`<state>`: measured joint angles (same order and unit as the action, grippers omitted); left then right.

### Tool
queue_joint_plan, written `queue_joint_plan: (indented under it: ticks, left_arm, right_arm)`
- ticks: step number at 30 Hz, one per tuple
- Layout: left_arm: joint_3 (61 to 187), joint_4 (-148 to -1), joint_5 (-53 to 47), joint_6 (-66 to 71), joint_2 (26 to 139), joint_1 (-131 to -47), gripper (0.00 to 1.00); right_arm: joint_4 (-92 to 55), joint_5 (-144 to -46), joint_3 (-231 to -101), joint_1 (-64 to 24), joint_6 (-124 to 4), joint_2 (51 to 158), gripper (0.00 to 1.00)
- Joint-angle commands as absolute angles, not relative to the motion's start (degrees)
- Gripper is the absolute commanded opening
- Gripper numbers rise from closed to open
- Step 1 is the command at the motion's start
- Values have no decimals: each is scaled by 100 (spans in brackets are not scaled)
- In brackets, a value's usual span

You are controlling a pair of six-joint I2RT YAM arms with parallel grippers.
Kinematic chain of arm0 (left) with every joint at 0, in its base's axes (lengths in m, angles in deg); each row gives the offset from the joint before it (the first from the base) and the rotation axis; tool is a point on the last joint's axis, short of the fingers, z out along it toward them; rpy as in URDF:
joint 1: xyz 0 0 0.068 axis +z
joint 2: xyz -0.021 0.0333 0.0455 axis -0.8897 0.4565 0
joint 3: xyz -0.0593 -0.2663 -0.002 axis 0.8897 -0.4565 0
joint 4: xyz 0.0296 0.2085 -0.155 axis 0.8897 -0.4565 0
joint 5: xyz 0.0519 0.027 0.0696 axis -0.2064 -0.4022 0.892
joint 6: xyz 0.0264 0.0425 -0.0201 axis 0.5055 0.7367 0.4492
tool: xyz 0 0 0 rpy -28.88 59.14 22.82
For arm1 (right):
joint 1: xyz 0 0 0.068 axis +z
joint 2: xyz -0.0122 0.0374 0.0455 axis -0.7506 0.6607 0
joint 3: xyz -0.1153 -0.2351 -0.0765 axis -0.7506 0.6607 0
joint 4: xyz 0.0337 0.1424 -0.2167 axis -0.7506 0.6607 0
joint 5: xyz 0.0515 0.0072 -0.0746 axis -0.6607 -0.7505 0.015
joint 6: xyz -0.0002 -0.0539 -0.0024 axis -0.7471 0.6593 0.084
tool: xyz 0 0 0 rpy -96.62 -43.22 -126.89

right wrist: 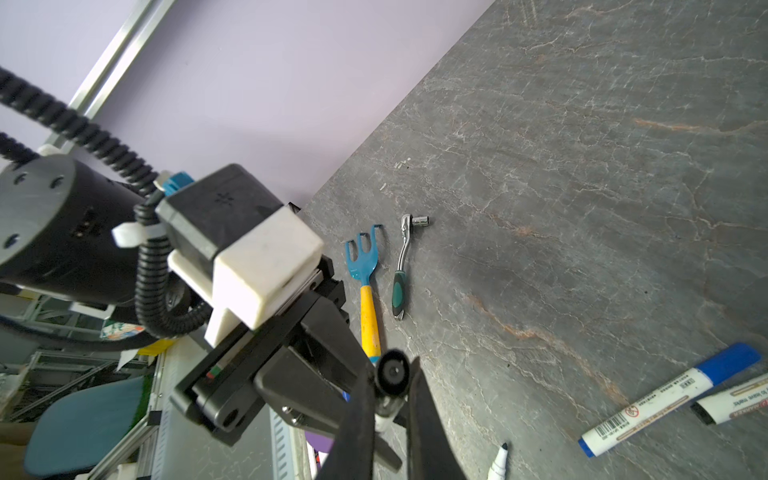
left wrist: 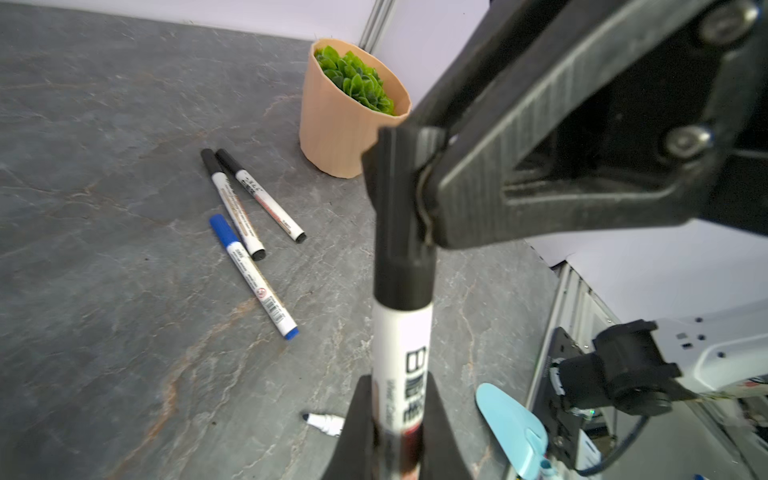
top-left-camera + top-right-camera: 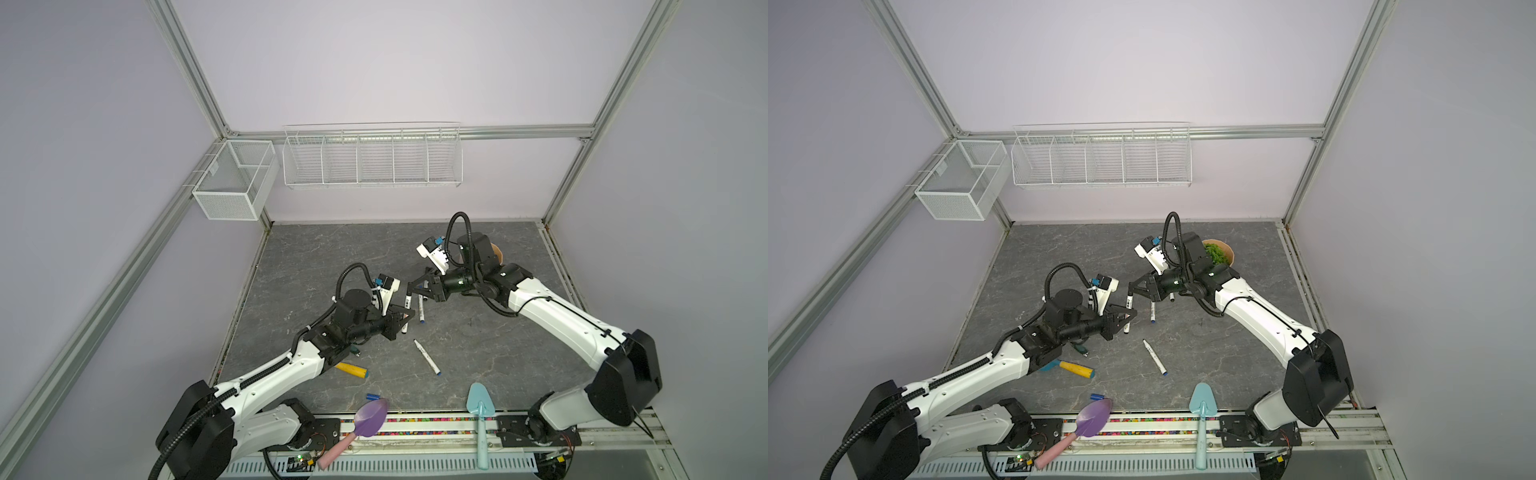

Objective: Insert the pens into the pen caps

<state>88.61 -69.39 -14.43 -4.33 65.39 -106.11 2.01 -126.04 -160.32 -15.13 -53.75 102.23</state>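
Pinching one pen [image 2: 401, 332] — left jaws on its barrel, right jaws on its black cap [image 2: 395, 216].

In a top view I get only a sliver of the plant pot [image 3: 497, 252] behind the right arm [image 3: 552, 316]; the uncapped pen [image 1: 499, 460] runs off the right wrist view's edge.

Desk [image 3: 332, 257]: grey, marble-veined.
Peach pot [image 2: 332, 137] of green succulent: upright, toward the back right.
Ratchet wrench [image 1: 401, 266], green grip: lying just beside a blue hand rake [image 1: 365, 282] with a yellow handle.
Purple trowel [image 3: 371, 417], pink handle, and pale blue trowel [image 3: 480, 405]: front edge.
White wire rack [image 3: 374, 158] and mesh basket [image 3: 232, 183]: wall-hung.
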Motion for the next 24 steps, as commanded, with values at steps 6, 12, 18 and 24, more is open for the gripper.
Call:
queue_joint_plan:
  ticks: [6,12,18,24]
  left_arm:
    - [9760,-4429,-1052,-477,6181,-10426,0]
    - [9460,-4570,-727,-183,6570,-11063,0]
    - [9193,-3819,-625,-583,7037,-11227,0]
    - [9083,-3502,-311,-696,7207,-11256,0]
  right_arm:
    - [2352,-13223,-15603,-1563,-5561,10306,7]
    - [2087,-13239,-15906,-1562,-5748,10172,24]
    - [1896,-13124,-15948,-1562,-5891,10040,41]
    - [1765,-12798,-15860,-1573,-6007,9789,31]
